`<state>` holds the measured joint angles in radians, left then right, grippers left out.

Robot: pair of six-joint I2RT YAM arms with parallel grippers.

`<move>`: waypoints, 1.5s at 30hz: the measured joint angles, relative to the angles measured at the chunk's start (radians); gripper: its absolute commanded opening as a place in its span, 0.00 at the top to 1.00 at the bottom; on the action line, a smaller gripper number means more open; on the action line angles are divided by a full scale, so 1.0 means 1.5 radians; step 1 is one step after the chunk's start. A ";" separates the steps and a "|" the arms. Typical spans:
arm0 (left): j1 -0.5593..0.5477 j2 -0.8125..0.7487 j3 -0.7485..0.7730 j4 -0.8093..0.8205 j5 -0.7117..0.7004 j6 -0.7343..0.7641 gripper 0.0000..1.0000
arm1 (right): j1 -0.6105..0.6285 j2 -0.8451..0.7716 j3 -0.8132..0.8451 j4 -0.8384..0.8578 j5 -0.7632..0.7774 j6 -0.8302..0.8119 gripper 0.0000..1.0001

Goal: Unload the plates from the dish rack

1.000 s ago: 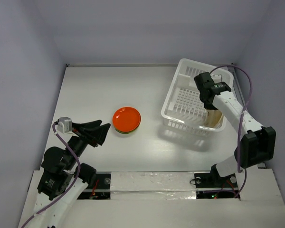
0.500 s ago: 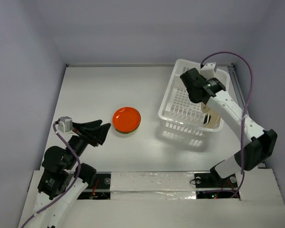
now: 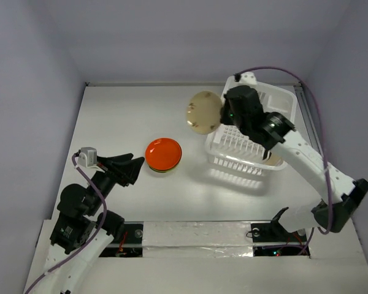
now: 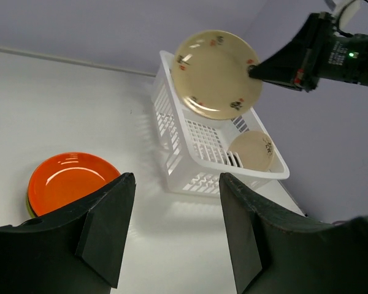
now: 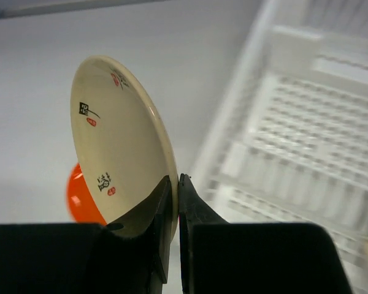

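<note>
R claw (image 3: 222, 114) pinching beige plate (image 3: 202, 111) by its rim, in the air; L claw (image 3: 132, 166) spread, empty.
Beige plate stands near-upright on edge, marked face (red and dark motifs) turned toward L claw, rim nipped between R claw's pressed tips. Rack (image 3: 242, 160) sits on worktop (image 3: 122, 116) just below and behind R claw, plate clear of it. 2nd beige plate (image 4: 251, 151) leans inside rack, under R arm, well behind R claw. Orange plate (image 3: 164, 153) lies flat on worktop just ahead of L claw, not touching it, atop a stack; green rim shows beneath.
</note>
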<state>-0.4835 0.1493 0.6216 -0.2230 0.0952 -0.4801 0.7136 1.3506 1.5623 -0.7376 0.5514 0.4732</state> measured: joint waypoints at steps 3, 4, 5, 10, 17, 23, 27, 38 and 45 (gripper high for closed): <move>0.001 0.009 0.000 0.000 -0.003 0.000 0.46 | 0.025 0.075 -0.011 0.101 -0.091 0.021 1.00; 0.001 0.011 0.000 -0.001 -0.004 0.000 0.46 | 0.035 0.113 -0.014 0.137 -0.117 0.030 1.00; 0.001 0.013 0.000 -0.001 -0.005 0.000 0.46 | 0.043 0.147 -0.015 0.162 -0.140 0.037 1.00; 0.004 0.023 0.000 -0.002 -0.010 0.000 0.46 | 0.084 0.314 -0.015 0.232 -0.218 0.067 1.00; 0.027 0.036 0.000 -0.001 -0.001 0.000 0.46 | 0.096 0.358 -0.045 0.274 -0.276 0.096 0.91; 0.039 0.047 0.000 0.002 0.010 0.000 0.46 | 0.096 0.357 -0.068 0.288 -0.277 0.116 0.47; 0.040 0.046 0.000 0.003 0.017 0.000 0.46 | 0.096 0.342 -0.081 0.271 -0.252 0.119 0.45; 0.040 0.039 0.000 0.007 0.026 0.000 0.46 | 0.072 0.010 -0.133 0.096 0.001 0.160 1.00; 0.040 0.021 0.000 0.011 0.030 0.000 0.47 | -0.144 -0.144 -0.238 -0.046 0.087 0.178 0.85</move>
<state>-0.4240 0.1806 0.6216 -0.2066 0.1398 -0.4797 0.4976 1.1351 1.2053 -0.8059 0.6823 0.7406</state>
